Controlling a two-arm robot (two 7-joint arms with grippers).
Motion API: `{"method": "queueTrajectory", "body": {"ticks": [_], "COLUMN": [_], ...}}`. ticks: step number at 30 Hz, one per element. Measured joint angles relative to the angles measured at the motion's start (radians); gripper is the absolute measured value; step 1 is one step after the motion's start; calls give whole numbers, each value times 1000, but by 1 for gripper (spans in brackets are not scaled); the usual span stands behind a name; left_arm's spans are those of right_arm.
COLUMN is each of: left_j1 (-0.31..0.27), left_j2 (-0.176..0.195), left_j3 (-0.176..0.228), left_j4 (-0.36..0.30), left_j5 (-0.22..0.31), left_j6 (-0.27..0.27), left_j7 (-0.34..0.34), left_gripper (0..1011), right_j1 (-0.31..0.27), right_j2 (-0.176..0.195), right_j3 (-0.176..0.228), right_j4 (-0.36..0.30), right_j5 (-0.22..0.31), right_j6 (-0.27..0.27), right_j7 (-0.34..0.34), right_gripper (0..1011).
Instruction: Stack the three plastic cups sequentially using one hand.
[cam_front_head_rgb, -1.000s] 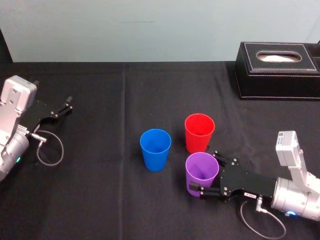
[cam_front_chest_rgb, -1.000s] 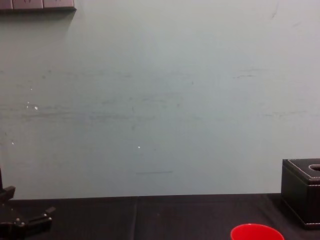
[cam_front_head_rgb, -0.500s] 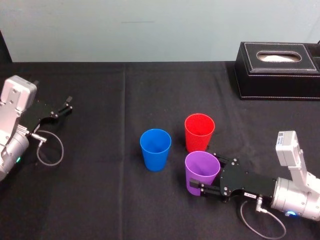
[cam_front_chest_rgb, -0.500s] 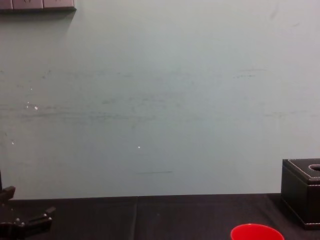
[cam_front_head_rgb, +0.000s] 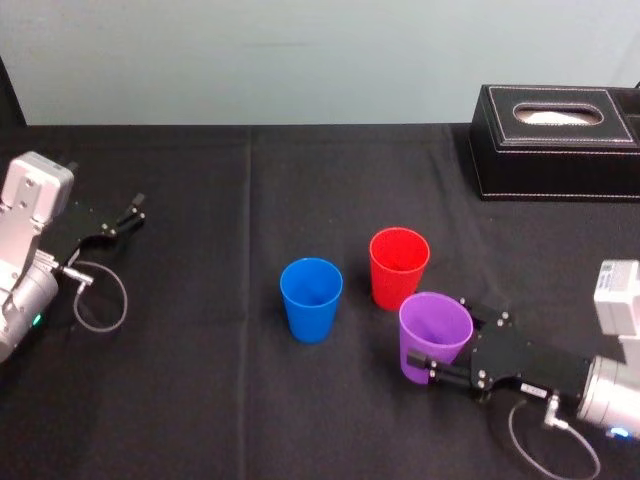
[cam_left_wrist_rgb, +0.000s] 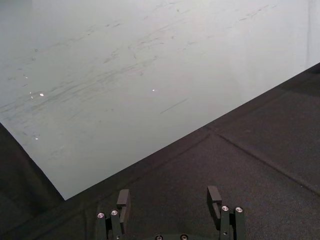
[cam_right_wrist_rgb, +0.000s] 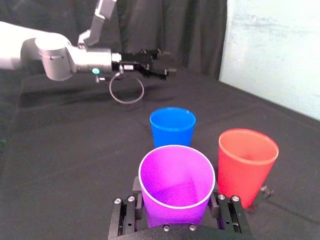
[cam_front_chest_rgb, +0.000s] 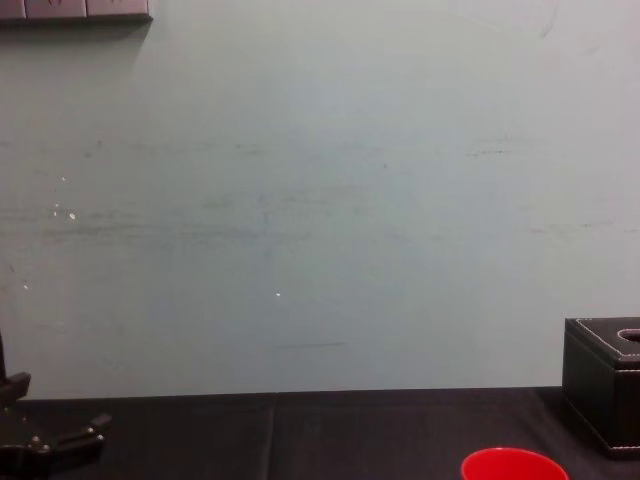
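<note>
Two cups sit near the middle of the table (cam_front_head_rgb: 200, 400), and a third is held just above it. The left cup (cam_front_head_rgb: 311, 298) stands by itself, apart from the other two. The back cup (cam_front_head_rgb: 399, 265) stands to its right and a little farther from the robot. The front cup (cam_front_head_rgb: 433, 325) is just before and right of the back cup, close beside it. It sits between the fingers of the right gripper (cam_front_head_rgb: 441, 345), which reaches in from the near right. A box (cam_front_head_rgb: 556, 140) sits at the far right, well behind the cups. The left gripper (cam_front_head_rgb: 130, 212) lies at the table's left side, well apart from the cups, with a cable loop (cam_front_head_rgb: 98, 297) just before it.
</note>
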Motion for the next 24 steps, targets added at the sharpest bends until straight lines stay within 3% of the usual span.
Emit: {"method": "queueTrajectory", "body": {"ticks": [6,10,18,24], "left_j1": [0,0,0,0], "left_j2": [0,0,0,0], "left_j3": [0,0,0,0], "left_j4": [0,0,0,0], "left_j5": [0,0,0,0], "left_j6": [0,0,0,0], "left_j7": [0,0,0,0], "left_gripper": [1005,1005,1005,1005], "right_j1": [-30,-17,60,130], "right_j2": [30,43,34,12], "right_j3": [36,48,36,16], "right_j4": [-92,-150,-169,-147], "right_j5": [9,6,-5,12], "right_j6": [27,61,138,218], "right_j7": [-22,-31,-40,-56], "right_gripper": [733,733,733,733]}}
